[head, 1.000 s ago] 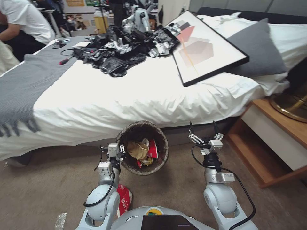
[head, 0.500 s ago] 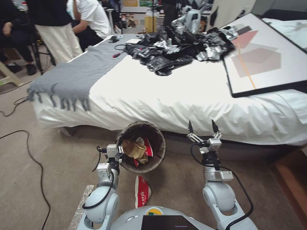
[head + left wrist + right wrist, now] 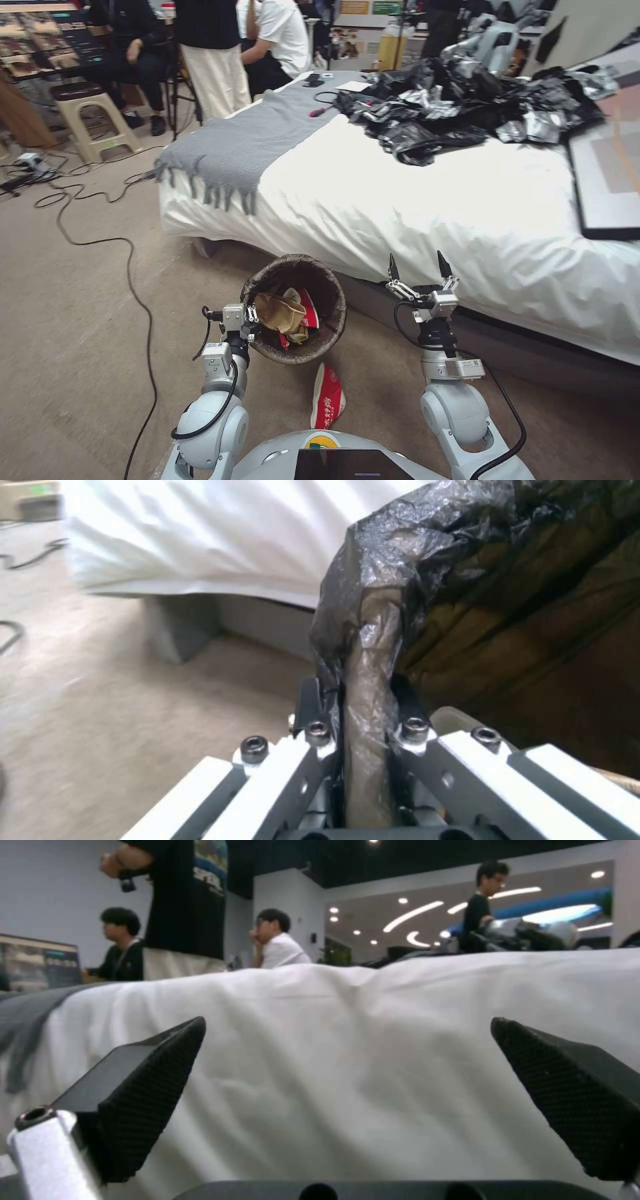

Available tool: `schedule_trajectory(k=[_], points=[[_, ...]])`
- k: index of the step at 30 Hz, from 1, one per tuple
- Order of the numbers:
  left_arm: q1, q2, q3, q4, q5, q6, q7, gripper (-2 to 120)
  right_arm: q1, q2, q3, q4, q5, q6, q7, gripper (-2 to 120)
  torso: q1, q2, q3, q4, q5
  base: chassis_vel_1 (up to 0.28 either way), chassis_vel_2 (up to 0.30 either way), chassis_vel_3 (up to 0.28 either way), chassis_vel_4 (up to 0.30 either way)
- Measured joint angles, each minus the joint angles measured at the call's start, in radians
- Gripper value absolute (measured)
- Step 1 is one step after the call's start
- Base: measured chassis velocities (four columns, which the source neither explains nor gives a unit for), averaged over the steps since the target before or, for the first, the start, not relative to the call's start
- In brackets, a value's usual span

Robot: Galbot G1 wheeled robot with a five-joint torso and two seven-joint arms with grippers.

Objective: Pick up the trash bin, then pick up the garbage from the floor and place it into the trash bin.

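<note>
The trash bin (image 3: 333,293), lined with a dark bag, hangs tilted above the carpet floor (image 3: 80,347) in front of me. My left gripper (image 3: 253,312) is shut on its near-left rim. In the left wrist view the left gripper (image 3: 357,690) pinches the bag-covered rim (image 3: 373,605). Inside the bin lie a crumpled brown paper bag (image 3: 280,312) and red wrappers. One piece of garbage, a red-and-white wrapper (image 3: 327,403), lies on the floor just below the bin, near my base. My right gripper (image 3: 415,267) is open and holds nothing; the right gripper (image 3: 347,1080) faces the bed's side.
A bed (image 3: 433,200) with white sheets stands close ahead and to the right. It carries a grey blanket (image 3: 253,140), a heap of black plastic bags (image 3: 460,100) and a framed picture (image 3: 613,173). Cables (image 3: 127,267) trail over the floor at left. A stool (image 3: 93,113) and people are behind.
The whole head view has swung left, so the camera turned; the nightstand left the picture and the room's left side came in. Both arms keep their pose, the bin still held.
</note>
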Motion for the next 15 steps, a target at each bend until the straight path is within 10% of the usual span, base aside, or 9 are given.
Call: schedule_trajectory(k=[15], points=[[-0.001,0.003,-0.002,-0.006,-0.009,-0.012,0.002,2,0.004,0.000,-0.003,0.006,-0.003,-0.002,-0.007,100,0.000,0.000,0.000,0.0005,0.0000,0.120,0.113,0.113,0.111]])
